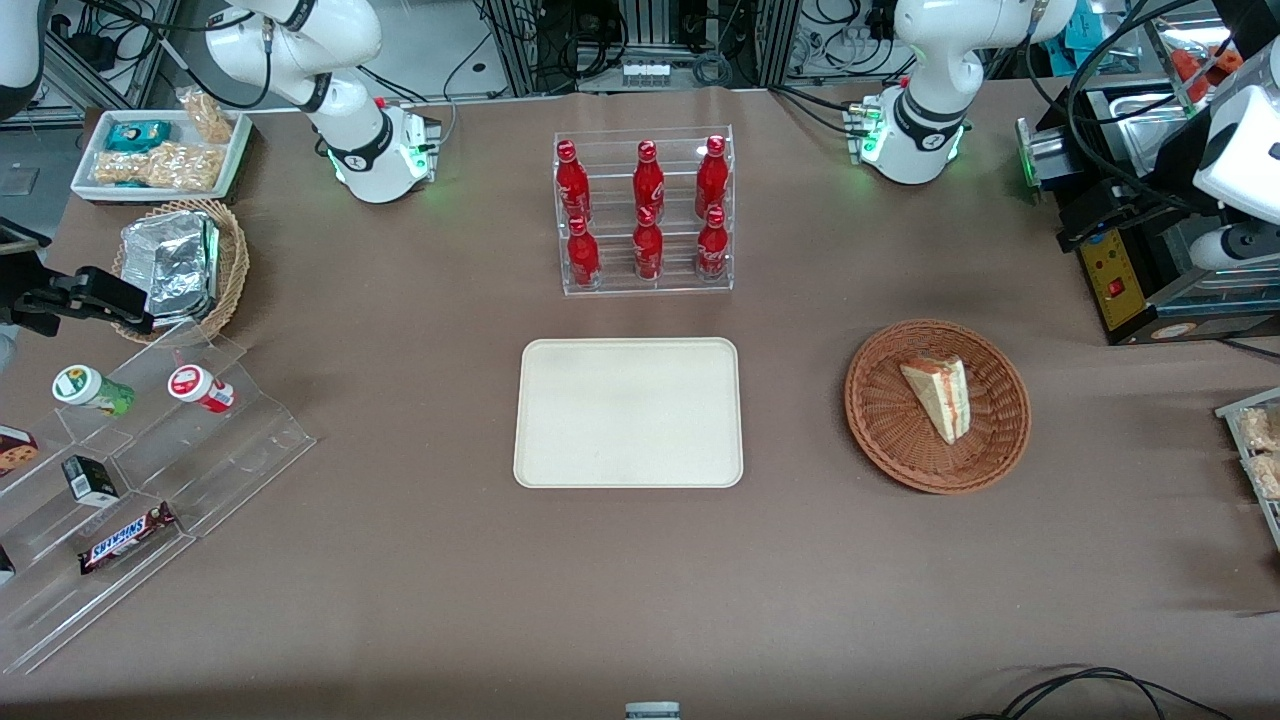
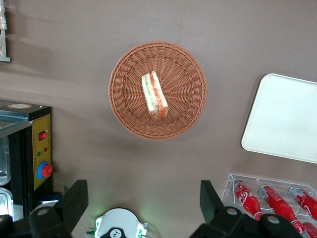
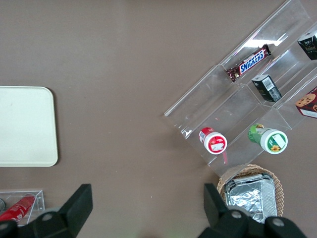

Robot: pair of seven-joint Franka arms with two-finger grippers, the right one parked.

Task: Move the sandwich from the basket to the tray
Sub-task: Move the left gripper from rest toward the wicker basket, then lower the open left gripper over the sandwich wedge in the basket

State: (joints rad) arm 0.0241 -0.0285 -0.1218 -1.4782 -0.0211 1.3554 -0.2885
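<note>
Glossy white rounded arm segments, black joint bands, green lights at the bases, gripper (image 2: 139, 206) with two black fingers (image 2: 74, 201) parted wide.

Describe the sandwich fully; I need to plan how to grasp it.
The sandwich is a small triangular wedge of pale bread with orange-red and green filling showing along its cut edge. It looks whole and lies alone in the round brown wicker basket, touching only the weave. The cream tray lies apart, beside the basket, with nothing on it. The pincer hangs open high above the table, clear of the sandwich.
</note>
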